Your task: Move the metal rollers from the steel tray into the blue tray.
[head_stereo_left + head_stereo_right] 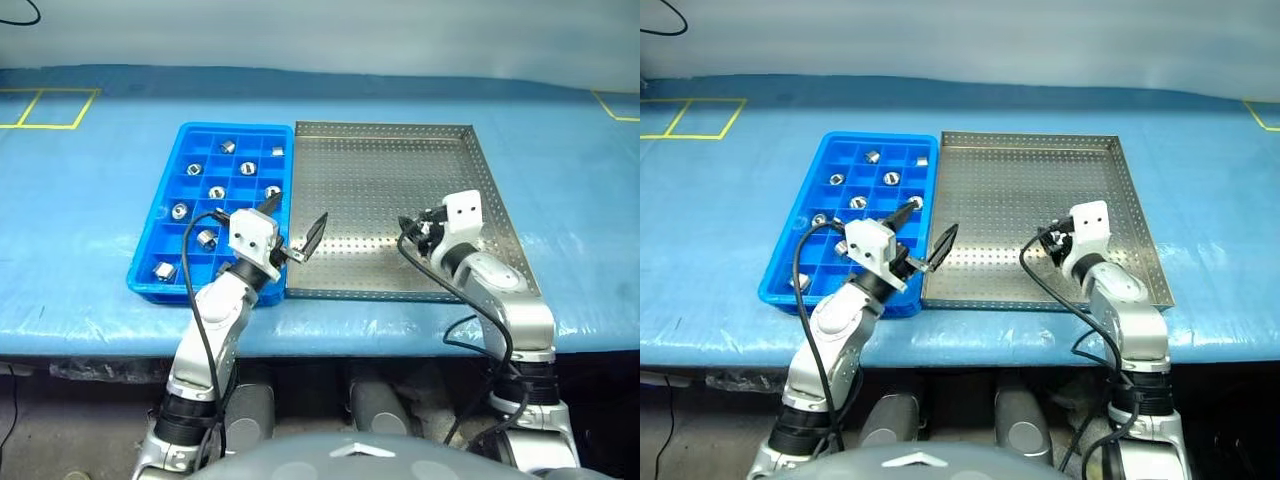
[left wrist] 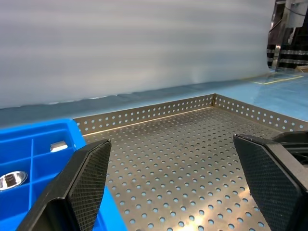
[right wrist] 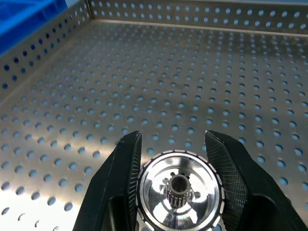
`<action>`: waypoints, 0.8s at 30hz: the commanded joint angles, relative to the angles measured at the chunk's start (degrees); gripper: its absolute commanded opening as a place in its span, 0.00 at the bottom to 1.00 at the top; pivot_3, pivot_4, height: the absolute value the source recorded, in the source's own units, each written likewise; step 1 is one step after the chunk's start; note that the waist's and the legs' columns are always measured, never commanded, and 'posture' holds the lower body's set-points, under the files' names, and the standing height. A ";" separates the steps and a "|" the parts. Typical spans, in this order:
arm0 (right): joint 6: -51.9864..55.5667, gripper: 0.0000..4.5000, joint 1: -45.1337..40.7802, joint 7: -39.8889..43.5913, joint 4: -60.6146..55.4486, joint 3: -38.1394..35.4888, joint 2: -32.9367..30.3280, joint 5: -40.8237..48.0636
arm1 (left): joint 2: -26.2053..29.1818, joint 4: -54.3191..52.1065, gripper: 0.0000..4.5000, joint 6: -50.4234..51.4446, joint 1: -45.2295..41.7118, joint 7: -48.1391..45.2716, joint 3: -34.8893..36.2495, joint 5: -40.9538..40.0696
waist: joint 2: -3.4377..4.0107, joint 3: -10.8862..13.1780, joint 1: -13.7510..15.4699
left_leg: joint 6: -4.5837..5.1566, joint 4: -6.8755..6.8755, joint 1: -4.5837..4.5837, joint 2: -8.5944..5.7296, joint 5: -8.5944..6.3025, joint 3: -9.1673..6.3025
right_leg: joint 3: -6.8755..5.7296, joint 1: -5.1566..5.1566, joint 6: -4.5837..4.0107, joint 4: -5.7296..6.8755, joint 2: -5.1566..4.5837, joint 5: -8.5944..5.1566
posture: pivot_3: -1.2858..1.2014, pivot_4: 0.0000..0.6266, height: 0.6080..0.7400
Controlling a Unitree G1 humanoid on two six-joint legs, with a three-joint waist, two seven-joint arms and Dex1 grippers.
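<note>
Right end effector is clamped on one shiny silver metal roller with a toothed hollow centre, both black fingers pressed against its rim, held above the floor of the large grey perforated steel tray over the tray's right half, nearer its front edge than its back. No other rollers visible on the steel tray's perforated floor. Left end effector is released, fingers spread wide with nothing between them, hanging over the seam where the steel tray's left rim meets the bright blue plastic tray with a grid of square compartments, toward the front of both. The two trays sit side by side, touching, on the bench covered in blue sheet, blue tray to the left, both close to the bench's front edge. The remaining silver rollers are in the blue tray, one per compartment, scattered from the back row to the front-left corner; about nine countable from the head view, some partly hidden behind the left arm. Yellow tape outlines mark the bench's back-left and back-right corners.
</note>
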 commanded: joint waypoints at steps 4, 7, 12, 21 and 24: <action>-7.97 0.38 -8.43 3.22 1.42 4.01 3.89 2.00 | -0.28 1.00 1.00 -2.93 -2.56 1.51 2.13 0.72 | 0.00 0.00 -0.81 | 0.01 0.00 0.01 0.00 0.00 0.02 | 0.03 -0.01 0.03 0.02 0.01 0.03 | 0.50 0.24 1.00; -10.85 0.38 -12.43 7.25 4.77 8.28 4.64 1.66 | 1.90 -1.96 1.00 -3.01 -0.11 0.77 2.28 1.36 | 0.01 0.00 -0.63 | 0.01 -0.07 0.01 0.00 0.00 -0.06 | -0.01 -0.01 0.12 0.02 0.02 0.09 | 0.52 0.24 1.00; -15.01 0.38 -18.01 12.35 12.28 13.80 5.53 0.10 | 3.99 -7.37 1.00 -1.78 5.48 0.05 5.26 -2.27 | 0.01 0.02 0.28 | 0.01 -0.20 0.01 0.03 0.00 -0.12 | -0.09 -0.07 0.09 0.04 0.01 0.16 | 0.57 0.24 1.00; -16.93 0.38 -23.45 21.31 22.52 19.81 8.53 0.21 | 7.46 -15.57 1.00 1.05 17.92 0.76 8.66 -2.78 | 0.04 0.05 4.69 | 0.00 -0.22 0.01 0.03 0.00 -0.21 | -0.24 -0.07 -0.11 0.03 -0.04 0.00 | 0.64 0.24 1.00; -17.25 0.38 -24.44 24.46 24.33 21.78 8.97 -0.24 | 8.43 -17.39 1.00 1.25 20.78 1.13 10.98 -2.80 | 0.04 0.06 6.15 | -0.01 -0.21 0.01 0.05 0.00 -0.25 | -0.29 -0.07 -0.26 0.04 -0.03 -0.12 | 0.65 0.24 1.00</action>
